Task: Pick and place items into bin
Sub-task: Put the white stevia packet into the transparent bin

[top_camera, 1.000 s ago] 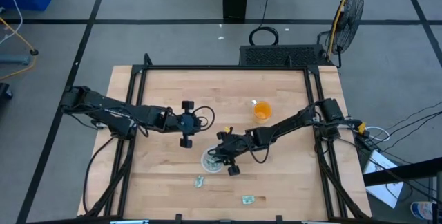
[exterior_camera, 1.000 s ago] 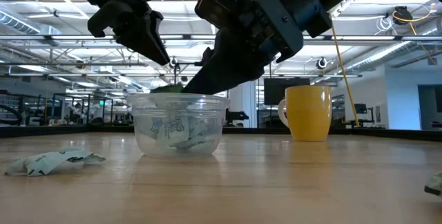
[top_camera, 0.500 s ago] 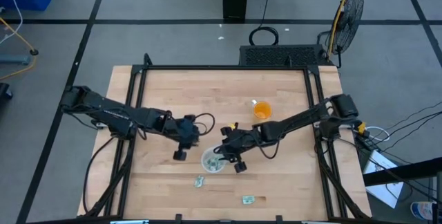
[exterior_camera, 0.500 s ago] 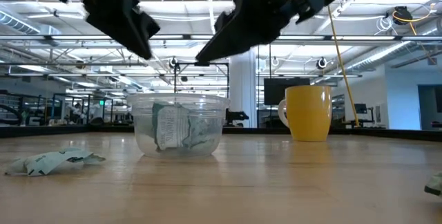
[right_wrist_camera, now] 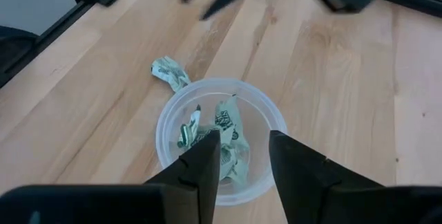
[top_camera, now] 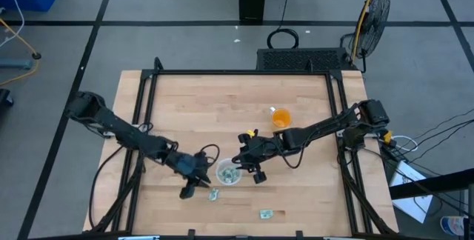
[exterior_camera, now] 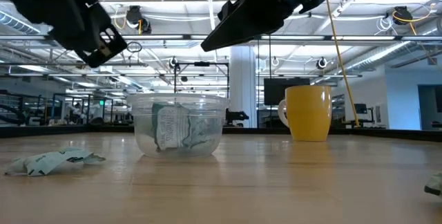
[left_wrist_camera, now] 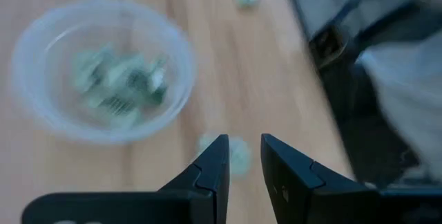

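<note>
The clear dish (top_camera: 228, 172) stands on the table with several green-and-white packets inside (right_wrist_camera: 219, 133); it also shows in the low view (exterior_camera: 178, 124). One packet (top_camera: 213, 193) lies flat on the table just near-left of the dish. Another packet (top_camera: 266, 212) lies by the near edge. My left gripper (top_camera: 191, 184) hovers left of the dish, open and empty, with the loose packet (left_wrist_camera: 235, 153) just beyond its fingertips (left_wrist_camera: 243, 160). My right gripper (top_camera: 248, 167) hangs open and empty above the dish's right side (right_wrist_camera: 243, 153).
An orange cup (top_camera: 281, 118) stands upright toward the far right of the dish, also in the low view (exterior_camera: 307, 113). A black frame (top_camera: 237, 72) borders the table. Bare wood lies to the far and left sides.
My left gripper has swung from the far side of the dish toward the near edge and come down beside the loose packet left of the dish. My right gripper has risen from the dish's rim and drawn slightly right. A packet now stands in the dish.
</note>
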You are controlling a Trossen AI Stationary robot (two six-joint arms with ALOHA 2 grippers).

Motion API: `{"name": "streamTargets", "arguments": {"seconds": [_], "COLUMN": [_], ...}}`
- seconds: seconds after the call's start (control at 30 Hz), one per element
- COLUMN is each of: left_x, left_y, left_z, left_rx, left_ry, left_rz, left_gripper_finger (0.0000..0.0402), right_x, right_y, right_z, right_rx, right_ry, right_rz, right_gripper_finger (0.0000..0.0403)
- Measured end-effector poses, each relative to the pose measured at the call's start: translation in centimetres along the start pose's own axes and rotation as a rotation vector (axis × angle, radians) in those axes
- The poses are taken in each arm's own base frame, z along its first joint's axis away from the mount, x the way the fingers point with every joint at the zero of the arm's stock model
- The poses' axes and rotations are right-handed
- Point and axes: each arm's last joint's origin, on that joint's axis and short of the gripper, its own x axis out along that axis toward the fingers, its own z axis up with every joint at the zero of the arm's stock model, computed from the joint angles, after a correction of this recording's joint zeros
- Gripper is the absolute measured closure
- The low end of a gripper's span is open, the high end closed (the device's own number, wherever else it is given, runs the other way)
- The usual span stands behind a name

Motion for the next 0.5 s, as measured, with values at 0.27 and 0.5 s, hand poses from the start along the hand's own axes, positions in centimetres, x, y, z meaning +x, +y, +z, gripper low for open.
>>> {"name": "streamTargets", "arguments": {"seconds": [0.27,0.5], "left_x": [4.4,6.7], "left_y": [0.3,0.7], "left_z": [-3.0,-4.5], "left_rx": [-0.1,-0.073], "left_ry": [0.03,0.046], "left_rz": [0.037,0.095], "left_gripper_finger": [0.0313,0.0313], "right_x": [0.0,0.0], "right_y": [0.0,0.3], "right_z": [0.2,0.6], "right_rx": [-0.002,-0.008], "right_ry": [-0.024,-0.053], "right_rz": [-0.002,0.001], "right_gripper_finger": [0.0288,0.0289]}}
